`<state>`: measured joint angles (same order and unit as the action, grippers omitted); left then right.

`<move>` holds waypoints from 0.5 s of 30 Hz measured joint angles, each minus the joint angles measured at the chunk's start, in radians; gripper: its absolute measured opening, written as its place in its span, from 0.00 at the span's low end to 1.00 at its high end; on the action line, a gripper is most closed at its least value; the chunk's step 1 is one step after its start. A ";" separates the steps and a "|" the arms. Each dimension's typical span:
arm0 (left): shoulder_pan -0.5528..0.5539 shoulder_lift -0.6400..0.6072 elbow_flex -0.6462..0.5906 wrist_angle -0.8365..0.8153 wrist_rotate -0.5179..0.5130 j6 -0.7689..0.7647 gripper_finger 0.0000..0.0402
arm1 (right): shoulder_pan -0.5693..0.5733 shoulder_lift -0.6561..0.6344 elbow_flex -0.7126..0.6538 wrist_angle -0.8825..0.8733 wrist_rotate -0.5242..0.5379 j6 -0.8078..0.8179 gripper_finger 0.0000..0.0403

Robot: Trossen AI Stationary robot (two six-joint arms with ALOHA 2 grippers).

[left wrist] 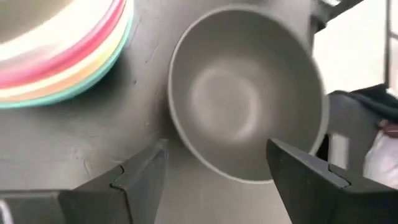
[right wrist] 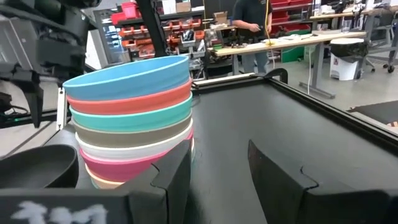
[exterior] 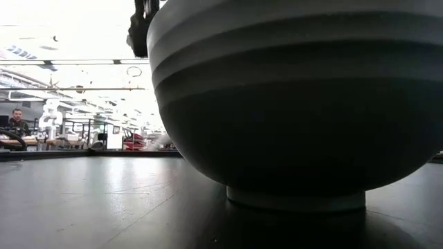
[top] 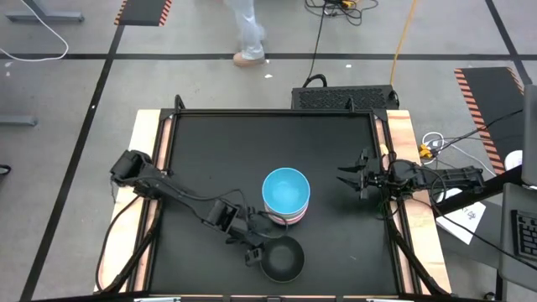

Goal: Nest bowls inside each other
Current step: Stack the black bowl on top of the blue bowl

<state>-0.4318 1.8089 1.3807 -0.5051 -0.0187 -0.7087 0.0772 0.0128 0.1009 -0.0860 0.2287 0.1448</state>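
A stack of several nested bowls (top: 286,195) with a blue bowl on top stands on its base at the middle of the black table; in the right wrist view (right wrist: 132,118) salmon-orange, turquoise, olive-grey, white and pink rims show below the blue. A single black bowl (top: 282,259) stands upright on its foot near the table's front edge, and fills the low view (exterior: 297,104). My left gripper (top: 255,249) is open just left of the black bowl, its fingers on either side of the near rim (left wrist: 211,158). My right gripper (top: 344,176) is open and empty, right of the stack.
The table has a raised black frame (top: 382,168) along its edges. The black bowl sits close to the front edge, a little nearer than the stack. A person's legs (top: 248,33) show on the floor beyond the far edge. Cables lie off the right side.
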 joint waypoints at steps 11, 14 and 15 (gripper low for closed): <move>0.032 0.099 0.001 0.002 0.043 -0.039 0.68 | 0.000 0.000 0.000 -0.001 -0.001 -0.002 0.37; 0.033 0.116 0.001 0.005 0.047 -0.046 0.68 | 0.000 0.003 0.000 -0.001 -0.001 -0.002 0.37; 0.033 0.120 0.001 0.011 0.047 -0.046 0.68 | 0.000 0.003 0.000 -0.001 -0.002 -0.002 0.37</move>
<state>-0.3988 1.9292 1.3815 -0.4943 0.0280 -0.7547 0.0773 0.0162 0.1009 -0.0871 0.2272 0.1425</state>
